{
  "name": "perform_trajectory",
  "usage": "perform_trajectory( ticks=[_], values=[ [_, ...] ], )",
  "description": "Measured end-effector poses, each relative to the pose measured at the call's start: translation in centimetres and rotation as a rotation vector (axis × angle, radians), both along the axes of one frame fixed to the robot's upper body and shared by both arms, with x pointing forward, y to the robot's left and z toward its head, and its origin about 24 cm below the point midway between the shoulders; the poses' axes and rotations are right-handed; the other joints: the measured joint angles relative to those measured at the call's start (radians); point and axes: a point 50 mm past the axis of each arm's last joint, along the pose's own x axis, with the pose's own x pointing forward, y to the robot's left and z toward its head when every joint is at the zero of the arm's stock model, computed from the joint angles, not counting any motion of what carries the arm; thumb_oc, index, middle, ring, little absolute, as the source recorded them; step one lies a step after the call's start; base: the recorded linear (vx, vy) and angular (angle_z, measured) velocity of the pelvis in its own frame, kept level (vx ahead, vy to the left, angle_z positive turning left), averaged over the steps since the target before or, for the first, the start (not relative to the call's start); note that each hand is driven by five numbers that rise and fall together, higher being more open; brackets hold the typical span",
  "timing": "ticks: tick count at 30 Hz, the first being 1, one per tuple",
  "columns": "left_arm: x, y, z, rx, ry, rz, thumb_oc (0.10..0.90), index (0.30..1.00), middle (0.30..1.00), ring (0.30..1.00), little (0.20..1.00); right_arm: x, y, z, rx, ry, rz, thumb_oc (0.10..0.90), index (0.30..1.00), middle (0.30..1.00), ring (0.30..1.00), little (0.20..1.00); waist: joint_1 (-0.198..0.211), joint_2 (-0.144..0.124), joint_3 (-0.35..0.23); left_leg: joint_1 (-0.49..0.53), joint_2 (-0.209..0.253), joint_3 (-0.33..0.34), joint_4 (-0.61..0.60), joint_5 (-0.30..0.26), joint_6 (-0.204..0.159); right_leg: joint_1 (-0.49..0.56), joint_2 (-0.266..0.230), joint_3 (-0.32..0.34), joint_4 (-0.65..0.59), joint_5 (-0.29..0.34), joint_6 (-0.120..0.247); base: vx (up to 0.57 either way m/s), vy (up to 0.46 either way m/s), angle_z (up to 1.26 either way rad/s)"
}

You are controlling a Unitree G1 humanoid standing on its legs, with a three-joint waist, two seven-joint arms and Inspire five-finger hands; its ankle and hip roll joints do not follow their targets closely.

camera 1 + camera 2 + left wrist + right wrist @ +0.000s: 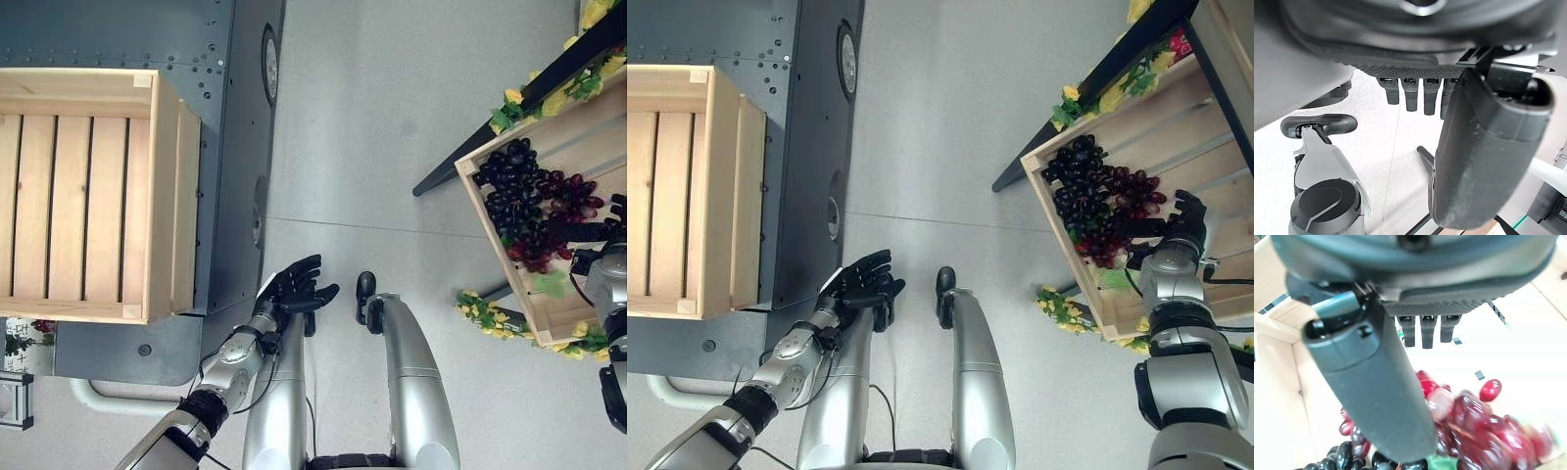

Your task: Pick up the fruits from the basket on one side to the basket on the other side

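A wooden crate (1059, 235) on my right holds a dark purple grape bunch (1080, 181) and a red grape bunch (1132, 191), with a green leaf (551, 284) beside them. My right hand (1183, 220) hovers over the red grapes (1474, 426), open, its fingers straight and nothing in it. On my left stands an empty wooden slatted crate (162, 196). My left hand (294, 291) hangs low in front of me between the two crates, open with spread fingers, holding nothing.
The empty crate rests on a dark grey metal platform (235, 147). Yellow flowers with green leaves (485, 313) trim the right crate's edges. A black stand leg (460, 162) slants beneath it. Pale grey floor (392, 117) lies between the crates.
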Motion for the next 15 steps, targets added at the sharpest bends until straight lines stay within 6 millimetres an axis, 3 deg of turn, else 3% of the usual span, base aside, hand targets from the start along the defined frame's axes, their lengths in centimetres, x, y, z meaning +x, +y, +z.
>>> perform_trajectory(
  ticks=[15],
  values=[
    [-0.08, -0.45, 0.12, -0.007, -0.007, -0.017, 0.800, 0.900, 0.900, 0.900, 0.900, -0.44, -0.53, -0.43, 0.022, 0.028, -0.017, 0.800, 0.900, 0.900, 0.900, 0.900, -0.003, 0.008, -0.001, 0.059, 0.000, 0.016, -0.040, 0.000, 0.000, 0.048, -0.003, 0.009, -0.026, 0.001, 0.000, 0.00, 0.016, 0.00]
  ],
)
